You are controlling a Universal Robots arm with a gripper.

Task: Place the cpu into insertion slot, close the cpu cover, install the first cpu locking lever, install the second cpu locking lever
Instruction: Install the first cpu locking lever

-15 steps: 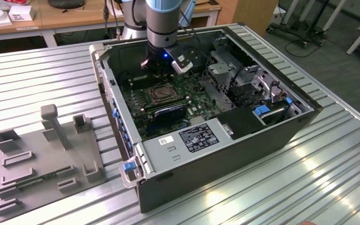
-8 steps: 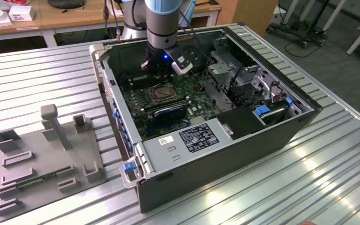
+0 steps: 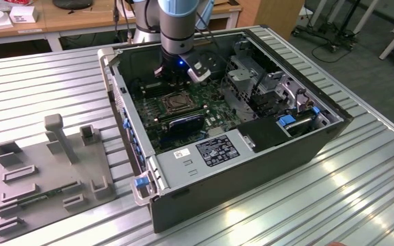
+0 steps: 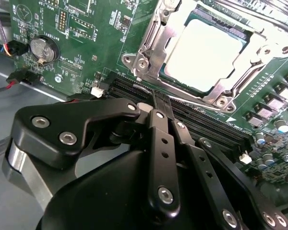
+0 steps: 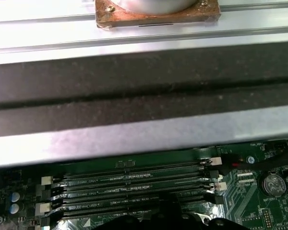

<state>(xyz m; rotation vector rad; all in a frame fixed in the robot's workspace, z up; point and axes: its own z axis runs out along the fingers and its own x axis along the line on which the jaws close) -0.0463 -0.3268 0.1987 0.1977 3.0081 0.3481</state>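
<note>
one silvery square cpu [image 4: 204, 52], cpu cover [image 4: 157, 37] seemingly down

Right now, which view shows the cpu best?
The second wrist view: the cpu sits close and bright, framed by the cover. The exterior view gives the slot as a small dark square near the arm. The first wrist view looks at the memory slots.

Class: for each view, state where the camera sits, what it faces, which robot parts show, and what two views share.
Exterior view: off the arm, above, looking down into the computer case; the arm shows.
Second wrist view: on the arm, facing the cpu past the gripper.
First wrist view: on the arm, facing the memory slots.
Both wrist views share the coin battery.
</note>
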